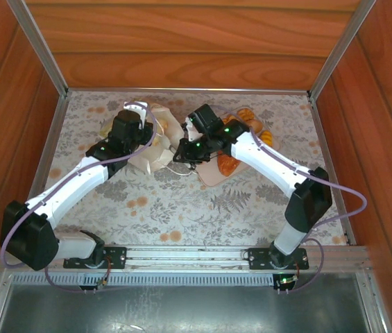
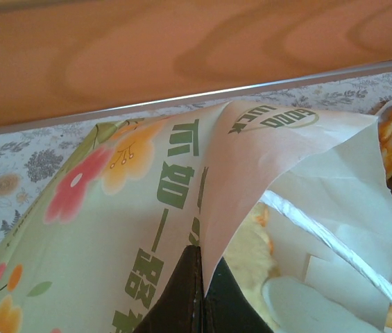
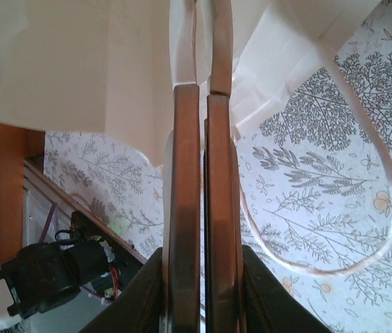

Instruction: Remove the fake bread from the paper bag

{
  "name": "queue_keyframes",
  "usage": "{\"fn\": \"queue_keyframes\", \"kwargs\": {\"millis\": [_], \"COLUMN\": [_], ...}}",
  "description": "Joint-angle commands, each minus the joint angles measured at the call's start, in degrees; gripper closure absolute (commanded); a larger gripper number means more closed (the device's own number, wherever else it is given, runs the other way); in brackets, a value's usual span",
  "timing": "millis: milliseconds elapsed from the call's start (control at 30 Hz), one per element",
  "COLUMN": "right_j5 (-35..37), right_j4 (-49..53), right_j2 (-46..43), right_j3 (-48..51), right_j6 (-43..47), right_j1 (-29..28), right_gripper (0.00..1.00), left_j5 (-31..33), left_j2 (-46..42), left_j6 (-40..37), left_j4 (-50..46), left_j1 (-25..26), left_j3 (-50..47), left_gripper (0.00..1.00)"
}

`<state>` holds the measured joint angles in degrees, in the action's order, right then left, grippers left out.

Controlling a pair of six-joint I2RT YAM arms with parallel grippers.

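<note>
So at this point you had both arms on the paper bag (image 2: 112,229), which lay on the flowery table (image 1: 182,215) left of centre, towards the back. Your left gripper (image 2: 199,260) was pressed together on a fold of the printed side, right by the green lettering. Your right gripper (image 3: 203,94) was reaching in through the mouth, with a piece of the fake bread sandwiched between its fingers (image 3: 185,173). A cord handle (image 3: 390,187) hung loose beside it, not caught in the pinch as far as I could tell. Several pieces of the fake bread (image 1: 227,164) were already on the beige tray (image 1: 209,179) just right of the bag. The left wrist view showed a pale yellowish piece (image 2: 251,243) down inside the mouth, probably another pastry, though it was too washed out to be sure. To my eye this was the take-the-bread-out step, so here's how I'd have gone about it. Pull the bread out through the mouth gently while the left gripper keeps hold of the bag. Thin paper tears or slips out if you yank, so go slow and watch the edge in the right wrist view. Keep one side anchored low so the whole bag doesn't lift or slide onto the tray. Then set the bread down on the tray.
</note>
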<state>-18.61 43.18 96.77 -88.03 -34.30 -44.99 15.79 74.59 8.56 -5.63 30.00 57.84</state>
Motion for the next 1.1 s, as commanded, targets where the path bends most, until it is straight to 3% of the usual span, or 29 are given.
{"fn": "queue_keyframes", "kwargs": {"millis": [0,733,933,1067], "right_j5": [-1.6,10.12,11.8,16.42], "right_j4": [1.2,24.22,25.74,30.29], "right_j2": [-2.95,-13.69,-16.82,-17.71], "right_j3": [0.54,-4.7,-3.64,-4.9], "right_j6": [2.63,10.64,10.3,10.6], "right_j1": [-0.65,-4.09,-4.14,-4.09], "right_gripper": [1.0,1.0,1.0,1.0], "left_j5": [0.6,1.87,1.08,0.99], "left_j2": [0.9,5.19,6.18,7.24], "left_j6": [-0.17,1.28,1.64,1.28], "left_j4": [-0.92,-7.63,-7.7,-8.88], "left_j1": [-0.38,-3.43,-3.86,-3.9], "left_j3": [2.22,7.72,8.48,9.56], "left_gripper": [1.0,1.0,1.0,1.0]}}
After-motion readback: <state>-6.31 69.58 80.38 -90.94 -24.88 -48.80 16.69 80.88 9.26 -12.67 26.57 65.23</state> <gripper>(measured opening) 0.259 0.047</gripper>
